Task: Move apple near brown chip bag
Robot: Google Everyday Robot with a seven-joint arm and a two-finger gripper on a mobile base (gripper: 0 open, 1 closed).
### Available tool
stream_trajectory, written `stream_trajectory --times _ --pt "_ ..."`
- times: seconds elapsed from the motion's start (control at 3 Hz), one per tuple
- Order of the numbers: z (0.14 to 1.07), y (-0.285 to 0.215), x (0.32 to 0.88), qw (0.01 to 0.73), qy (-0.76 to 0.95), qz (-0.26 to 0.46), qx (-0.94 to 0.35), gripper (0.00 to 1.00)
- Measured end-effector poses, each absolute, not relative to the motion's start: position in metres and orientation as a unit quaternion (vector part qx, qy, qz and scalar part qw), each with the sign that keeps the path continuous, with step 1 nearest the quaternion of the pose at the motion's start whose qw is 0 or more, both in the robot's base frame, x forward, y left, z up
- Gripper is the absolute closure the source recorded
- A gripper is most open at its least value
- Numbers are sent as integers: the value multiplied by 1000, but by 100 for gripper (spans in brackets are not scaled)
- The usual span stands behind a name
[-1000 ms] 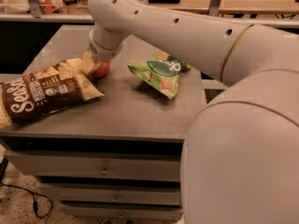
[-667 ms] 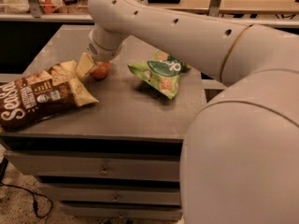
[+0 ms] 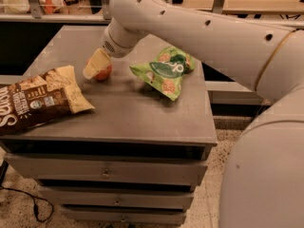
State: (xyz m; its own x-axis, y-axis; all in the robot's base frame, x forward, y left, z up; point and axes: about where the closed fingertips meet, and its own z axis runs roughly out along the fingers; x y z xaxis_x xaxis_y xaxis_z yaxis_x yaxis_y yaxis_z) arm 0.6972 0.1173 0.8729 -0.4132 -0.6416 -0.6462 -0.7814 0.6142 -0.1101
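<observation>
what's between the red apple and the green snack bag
Nothing: in the camera view only bare grey table top lies between the small shiny red apple and the crumpled green snack bag. The pale gripper is at the apple.

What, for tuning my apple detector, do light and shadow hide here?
Camera view: warm, dim light; the gripper sits at the apple, covering its upper left; the brown chip bag is evenly lit; deep shadow lies under the cabinet top.

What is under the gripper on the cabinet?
The red apple, resting on the cabinet top beside the brown chip bag. The gripper covers its upper left part.
</observation>
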Motion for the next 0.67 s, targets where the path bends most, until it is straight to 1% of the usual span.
stream_trajectory --times 0.33,0.67 --pt "889 90 698 358 819 92 -439 0" --pt "889 88 698 358 818 90 -442 0"
